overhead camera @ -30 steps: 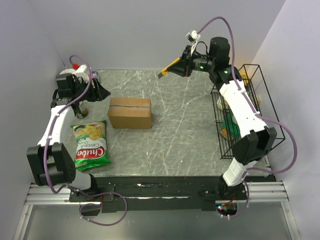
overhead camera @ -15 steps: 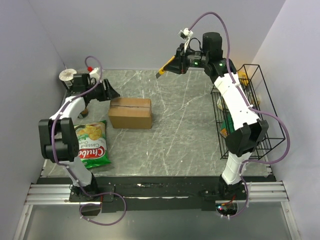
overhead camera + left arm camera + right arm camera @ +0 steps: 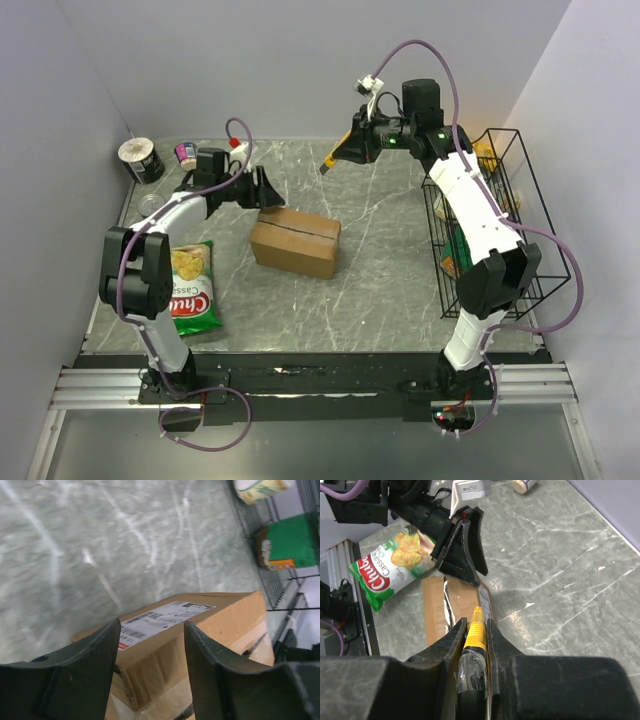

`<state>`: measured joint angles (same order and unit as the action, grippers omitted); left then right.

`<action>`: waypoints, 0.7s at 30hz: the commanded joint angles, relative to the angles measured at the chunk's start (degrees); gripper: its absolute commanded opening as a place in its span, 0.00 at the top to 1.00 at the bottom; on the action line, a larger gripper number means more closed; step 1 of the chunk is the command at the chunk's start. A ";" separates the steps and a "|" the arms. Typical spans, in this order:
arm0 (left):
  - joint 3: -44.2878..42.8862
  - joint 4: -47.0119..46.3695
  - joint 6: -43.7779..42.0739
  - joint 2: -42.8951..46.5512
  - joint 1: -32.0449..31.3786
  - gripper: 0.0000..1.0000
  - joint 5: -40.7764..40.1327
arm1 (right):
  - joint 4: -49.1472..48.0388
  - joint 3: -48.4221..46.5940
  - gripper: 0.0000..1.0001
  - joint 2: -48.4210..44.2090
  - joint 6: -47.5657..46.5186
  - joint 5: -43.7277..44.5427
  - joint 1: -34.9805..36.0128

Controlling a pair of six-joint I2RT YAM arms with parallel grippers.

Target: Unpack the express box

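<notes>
Brown cardboard, the express box [image 3: 295, 243] is shown lying left of centre on the marble table [image 3: 380, 270], its taped seam [image 3: 449, 597] uppermost and apparently uncut, so the tape-cutting step is judged to be in hand. The left gripper [image 3: 262, 190] is placed at the box's far left edge, jaws partly spread and nothing clasped, while the right gripper [image 3: 357, 142] is clamped on a yellow-handled cutter [image 3: 332, 158] held above the table's far side. The blade is next to be lowered onto the seam and drawn along it, with the box steadied.

we see bright, even light from overhead, with a soft shadow beside the box [image 3: 295, 243] on the counter [image 3: 390, 270]. the left wrist view is blurred; glare streaks the tape [image 3: 448, 597] in the right.
</notes>
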<state>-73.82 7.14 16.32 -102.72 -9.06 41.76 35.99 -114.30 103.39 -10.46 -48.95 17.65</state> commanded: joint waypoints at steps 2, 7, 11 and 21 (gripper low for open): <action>-0.35 -7.76 4.52 2.07 0.17 0.21 1.93 | -1.26 2.06 1.00 -6.62 -1.67 2.62 0.28; -0.19 -5.64 -0.58 9.28 5.18 0.03 2.01 | -10.13 11.37 1.00 -13.29 -9.90 9.55 3.52; 4.20 -1.87 -0.58 13.24 8.88 0.04 4.29 | -9.11 10.34 1.00 -11.12 -9.68 17.82 8.27; 14.76 -2.83 -1.29 16.85 8.88 0.01 10.09 | -12.96 6.02 1.00 -4.08 -4.03 9.08 12.32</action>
<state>-60.07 3.66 16.29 -86.06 -0.25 48.03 30.57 -111.59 99.79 -17.26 -35.75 28.75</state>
